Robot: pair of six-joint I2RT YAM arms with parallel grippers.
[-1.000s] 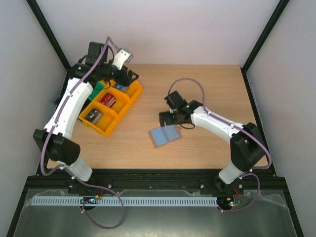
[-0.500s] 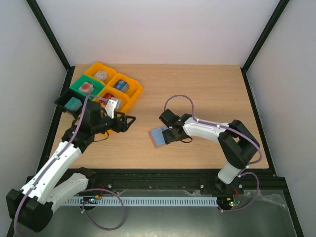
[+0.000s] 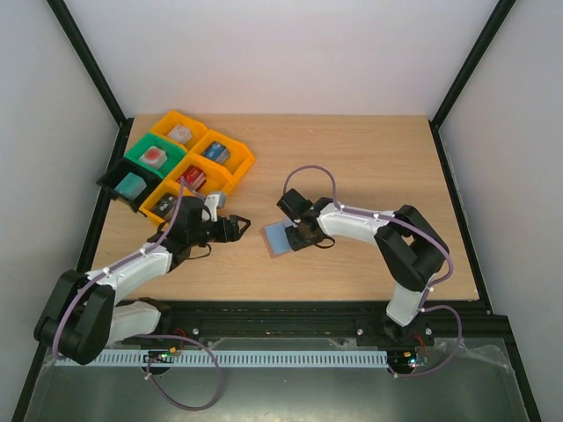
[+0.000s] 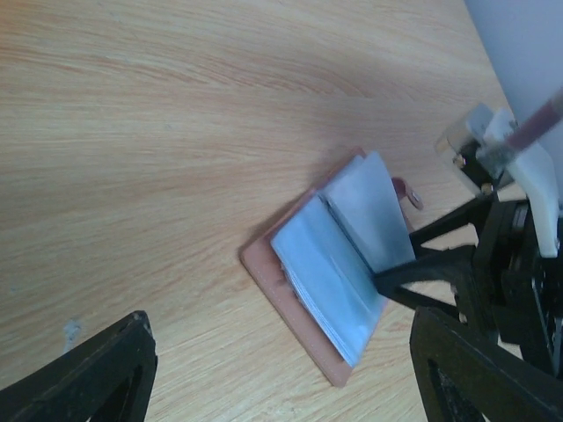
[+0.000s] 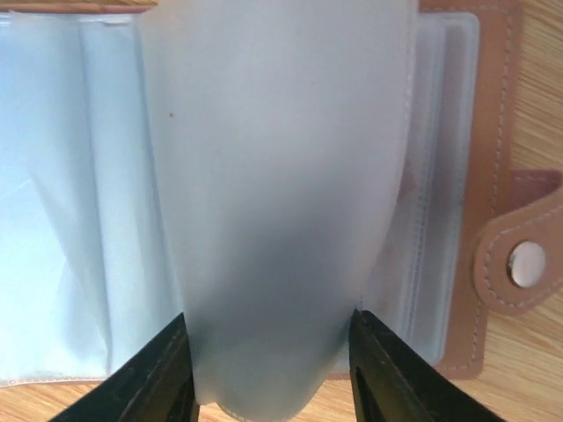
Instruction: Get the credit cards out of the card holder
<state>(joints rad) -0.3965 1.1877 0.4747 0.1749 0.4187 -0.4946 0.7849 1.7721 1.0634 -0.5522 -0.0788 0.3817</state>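
Though past opening holder [image 4: 286,299] on desk [image 3: 352,158], shows no cards out yet; clamps right tool [image 5: 268,352] on pale leaf [image 5: 273,176], holds left tool [image 3: 237,224] apart, left of holder.

card holder [image 3: 278,238]: lies on counter [image 3: 369,176]
trays [image 3: 244,163]: behind-left of card holder
left hand [image 3: 237,226]: left of card holder, near
right hand [image 3: 297,236]: at card holder's right edge

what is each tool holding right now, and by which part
The right tool pinches a pale blue-grey leaf in the open card holder by its two side edges, bowing it. Card or sleeve: unclear. The left tool holds nothing.
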